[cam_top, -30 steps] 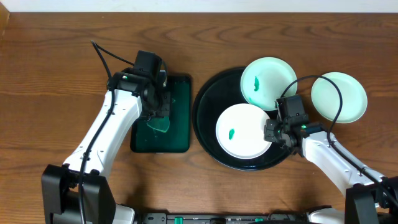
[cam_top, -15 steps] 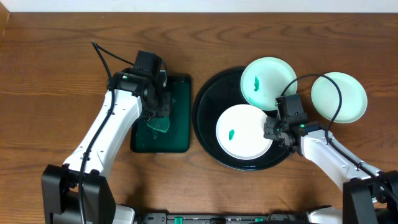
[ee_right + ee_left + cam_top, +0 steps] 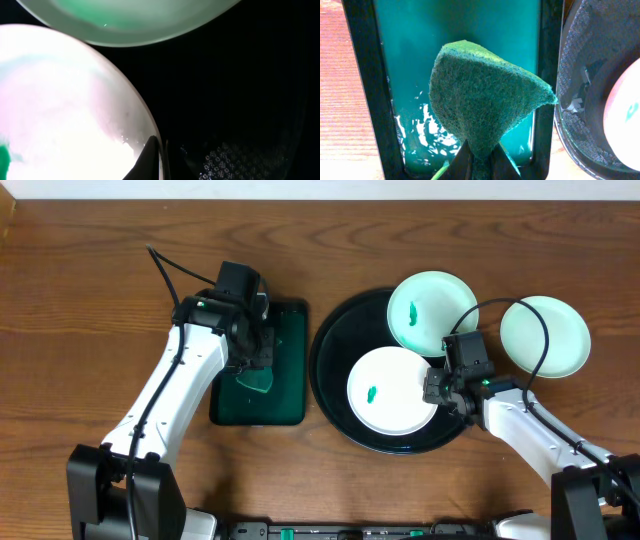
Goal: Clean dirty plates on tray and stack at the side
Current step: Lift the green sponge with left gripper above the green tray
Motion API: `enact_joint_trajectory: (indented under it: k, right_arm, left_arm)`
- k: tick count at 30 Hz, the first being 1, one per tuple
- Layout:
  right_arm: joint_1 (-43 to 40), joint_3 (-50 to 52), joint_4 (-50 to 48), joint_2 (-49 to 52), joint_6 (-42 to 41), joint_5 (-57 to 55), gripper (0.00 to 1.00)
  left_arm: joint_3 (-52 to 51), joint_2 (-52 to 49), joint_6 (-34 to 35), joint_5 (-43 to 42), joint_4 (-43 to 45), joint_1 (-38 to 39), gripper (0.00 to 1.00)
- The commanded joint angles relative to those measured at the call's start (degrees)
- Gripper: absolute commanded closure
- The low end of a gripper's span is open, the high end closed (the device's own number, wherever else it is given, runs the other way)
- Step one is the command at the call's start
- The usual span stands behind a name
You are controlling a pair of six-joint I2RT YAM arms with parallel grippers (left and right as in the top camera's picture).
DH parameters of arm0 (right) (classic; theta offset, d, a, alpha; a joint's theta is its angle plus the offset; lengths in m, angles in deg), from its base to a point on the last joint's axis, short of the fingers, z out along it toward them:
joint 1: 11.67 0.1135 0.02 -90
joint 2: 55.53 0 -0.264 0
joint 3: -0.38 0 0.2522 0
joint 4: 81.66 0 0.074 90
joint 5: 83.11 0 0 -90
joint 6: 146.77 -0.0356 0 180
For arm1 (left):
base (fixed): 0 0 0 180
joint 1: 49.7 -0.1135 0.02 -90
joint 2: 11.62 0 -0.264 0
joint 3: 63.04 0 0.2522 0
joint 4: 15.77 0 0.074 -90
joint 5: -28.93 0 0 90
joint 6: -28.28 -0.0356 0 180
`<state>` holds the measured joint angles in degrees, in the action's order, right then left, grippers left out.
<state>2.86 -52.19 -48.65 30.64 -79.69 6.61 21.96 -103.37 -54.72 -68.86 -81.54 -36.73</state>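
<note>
- Right gripper (image 3: 432,390) is clamped on the rim of the near plate (image 3: 395,405), which lies on the black tray (image 3: 320,370)?
- Yes. Left gripper (image 3: 479,162) pinches the sponge (image 3: 485,100) over the green tray (image 3: 362,100). It looks like the wiping step. Next, the sponge should go to the smear (image 3: 373,394) while the plate is held steady.

The right gripper (image 3: 159,157) pinches the rim of the near plate (image 3: 65,110); a second plate (image 3: 130,20) lies beyond it on the black tray (image 3: 240,100).

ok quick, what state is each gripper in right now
left gripper: shut on the green fibrous scouring pad, over the dark green rectangular tray
right gripper: shut on the rim of the nearer round white plate on the round black tray
</note>
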Motion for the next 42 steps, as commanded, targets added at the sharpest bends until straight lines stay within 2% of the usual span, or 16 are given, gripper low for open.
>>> enact_joint_trajectory:
  k: [1, 42]
  right_arm:
    - [0.37, 0.22, -0.17, 0.44, -0.17, -0.52, 0.99]
    - [0.37, 0.2, -0.24, 0.44, -0.17, 0.57, 0.99]
  left_arm:
    - [0.22, 0.11, -1.01, -0.2, 0.2, 0.09, 0.93]
    - [-3.54, 0.0, -1.01, -0.11, 3.23, 0.09, 0.92]
